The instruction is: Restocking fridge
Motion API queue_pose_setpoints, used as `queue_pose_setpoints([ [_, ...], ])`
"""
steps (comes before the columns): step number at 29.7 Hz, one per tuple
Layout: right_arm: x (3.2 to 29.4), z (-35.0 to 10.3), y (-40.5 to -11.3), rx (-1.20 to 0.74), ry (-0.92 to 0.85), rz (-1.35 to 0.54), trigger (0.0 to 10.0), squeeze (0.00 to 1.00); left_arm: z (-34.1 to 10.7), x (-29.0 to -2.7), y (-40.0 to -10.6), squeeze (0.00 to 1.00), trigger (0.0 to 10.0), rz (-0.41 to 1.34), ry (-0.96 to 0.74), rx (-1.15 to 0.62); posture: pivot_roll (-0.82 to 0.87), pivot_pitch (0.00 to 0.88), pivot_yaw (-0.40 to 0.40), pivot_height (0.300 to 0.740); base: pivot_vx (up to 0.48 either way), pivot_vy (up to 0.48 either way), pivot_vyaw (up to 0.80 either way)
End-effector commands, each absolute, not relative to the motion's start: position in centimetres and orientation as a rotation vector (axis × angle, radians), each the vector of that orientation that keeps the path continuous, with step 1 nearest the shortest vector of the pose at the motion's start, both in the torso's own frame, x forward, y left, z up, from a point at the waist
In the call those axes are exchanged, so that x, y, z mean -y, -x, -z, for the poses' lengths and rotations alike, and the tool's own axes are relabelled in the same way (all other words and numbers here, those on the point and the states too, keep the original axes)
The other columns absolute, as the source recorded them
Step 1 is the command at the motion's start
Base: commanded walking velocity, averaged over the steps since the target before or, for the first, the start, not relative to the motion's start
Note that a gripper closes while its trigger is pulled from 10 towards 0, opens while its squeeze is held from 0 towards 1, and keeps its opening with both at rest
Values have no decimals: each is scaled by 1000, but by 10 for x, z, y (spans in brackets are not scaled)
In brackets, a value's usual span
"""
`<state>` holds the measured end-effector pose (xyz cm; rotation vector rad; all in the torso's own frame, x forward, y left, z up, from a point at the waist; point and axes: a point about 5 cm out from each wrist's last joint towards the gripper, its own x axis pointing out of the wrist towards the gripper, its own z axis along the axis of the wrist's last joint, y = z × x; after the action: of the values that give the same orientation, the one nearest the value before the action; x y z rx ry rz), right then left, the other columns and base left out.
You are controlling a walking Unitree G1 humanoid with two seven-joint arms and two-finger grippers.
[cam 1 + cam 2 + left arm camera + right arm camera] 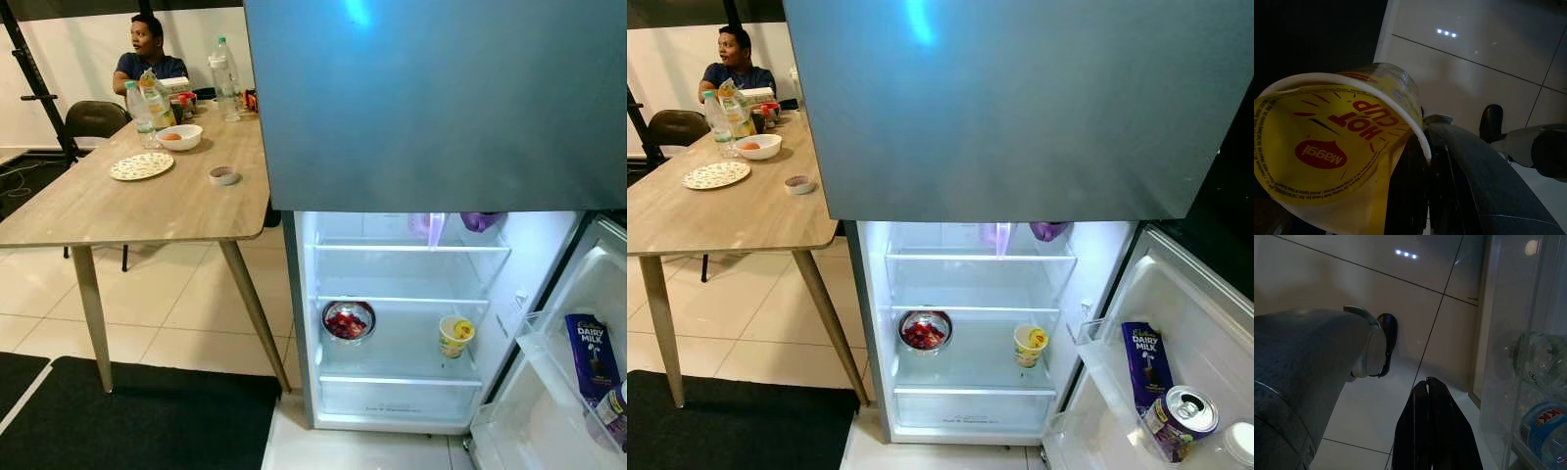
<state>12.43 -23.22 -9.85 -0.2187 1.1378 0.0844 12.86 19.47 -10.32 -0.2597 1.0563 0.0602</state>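
My left gripper (pixel 1422 152) hangs low over the floor, shut on a yellow Maggi Hot Cup noodle cup (pixel 1327 147) lying tilted against its fingers. In front of me the fridge (pixel 509 284) stands open and lit. A steel bowl of red food (pixel 348 320) and another yellow noodle cup (pixel 455 336) sit on its lower shelf. A Dairy Milk carton (pixel 590 357) and a purple can (pixel 1176 421) stand in the open door's rack. My right gripper (pixel 1426 387) hangs shut and holds nothing, beside the door rack with clear bottles (pixel 1542 431).
A wooden table (pixel 118 206) to the left carries a plate (pixel 141 165), a bowl (pixel 180 136), bottles and a small dish. A person (pixel 147 54) sits at its far end. A black mat (pixel 137 416) lies on the tiled floor under the table.
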Motion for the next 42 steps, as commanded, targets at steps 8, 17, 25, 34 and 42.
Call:
queue_pose_setpoints([
  [8,230,99,-124,-1138,211,-92,10000,0,103,-198,-127,0,10000,-58,245,-1067,-67,0,23,740,0,0,0],
  [17,229,99,-125,-1136,205,-101,10000,0,104,-197,-126,0,10000,-56,245,-1071,-67,0,23,740,0,0,0],
  [25,228,99,-125,-1135,199,-107,10000,0,104,-197,-127,0,10000,-54,245,-1069,-67,0,23,740,0,0,0],
  [34,227,99,-125,-1134,197,-109,10000,0,104,-197,-126,0,10000,-48,246,-1072,-67,0,23,740,0,0,0],
  [42,227,99,-125,-1134,194,-111,10000,0,104,-196,-126,0,10000,-37,246,-1073,-67,0,22,740,0,0,0],
])
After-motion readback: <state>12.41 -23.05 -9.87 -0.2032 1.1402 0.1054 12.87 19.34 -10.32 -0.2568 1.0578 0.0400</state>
